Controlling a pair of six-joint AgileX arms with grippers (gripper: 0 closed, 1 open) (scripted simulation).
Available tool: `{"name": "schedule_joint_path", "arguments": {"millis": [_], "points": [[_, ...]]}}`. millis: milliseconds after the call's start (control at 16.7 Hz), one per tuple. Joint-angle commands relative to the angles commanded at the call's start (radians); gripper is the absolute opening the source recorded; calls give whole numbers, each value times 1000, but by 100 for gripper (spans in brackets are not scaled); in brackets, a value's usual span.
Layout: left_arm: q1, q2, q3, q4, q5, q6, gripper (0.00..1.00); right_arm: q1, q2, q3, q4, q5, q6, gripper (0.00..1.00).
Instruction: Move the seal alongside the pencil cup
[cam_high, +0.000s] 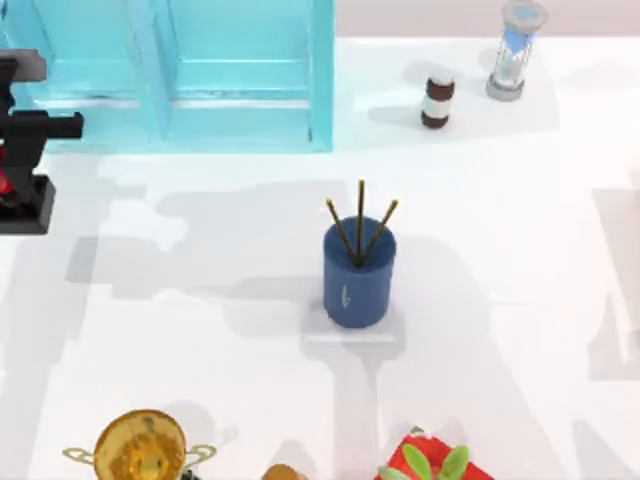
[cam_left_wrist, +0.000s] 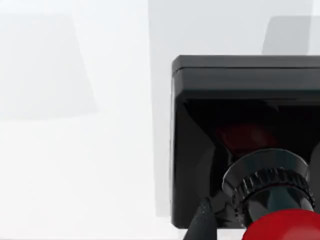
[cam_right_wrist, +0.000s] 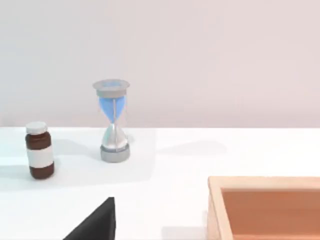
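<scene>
Left gripper (cam_high: 12, 170) at bench's left edge, fingers pinching small black-block, red-knobbed seal (cam_left_wrist: 240, 150), well apart from dark blue cylindrical pencil cup (cam_high: 357, 275) w/ thin brown pencils mid-bench; risk: slipping en route, or clipping pencils, tipping cup.

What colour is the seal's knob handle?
Glossy red, above a black square base; the seal shows best in the left wrist view.

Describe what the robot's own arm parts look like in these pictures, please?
At the top view's left edge, the left gripper is matte black and blocky, with a flat crossbar. In the right wrist view, a plain black wedge of the right gripper shows. No cables or markings are visible.
</scene>
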Motion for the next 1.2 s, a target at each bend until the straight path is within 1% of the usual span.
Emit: {"name": "schedule_joint_path", "arguments": {"millis": [180,300,660,780,900,1200], "points": [[-113,-26,135,-156,0,-107,0,0,0,0,0,0,0,100],[-161,-41,185,-209,-1,-153,0,0,0,0,0,0,0,100],[-170,-42,193,-218,0,-164,0,0,0,0,0,0,0,100],[-206,-43,192,-213,-5,-201,0,0,0,0,0,0,0,100],[-283,-52,184,-197,-14,-275,0,0,0,0,0,0,0,100],[-554,-86,141,-142,-43,-546,0,0,0,0,0,0,0,100]]}}
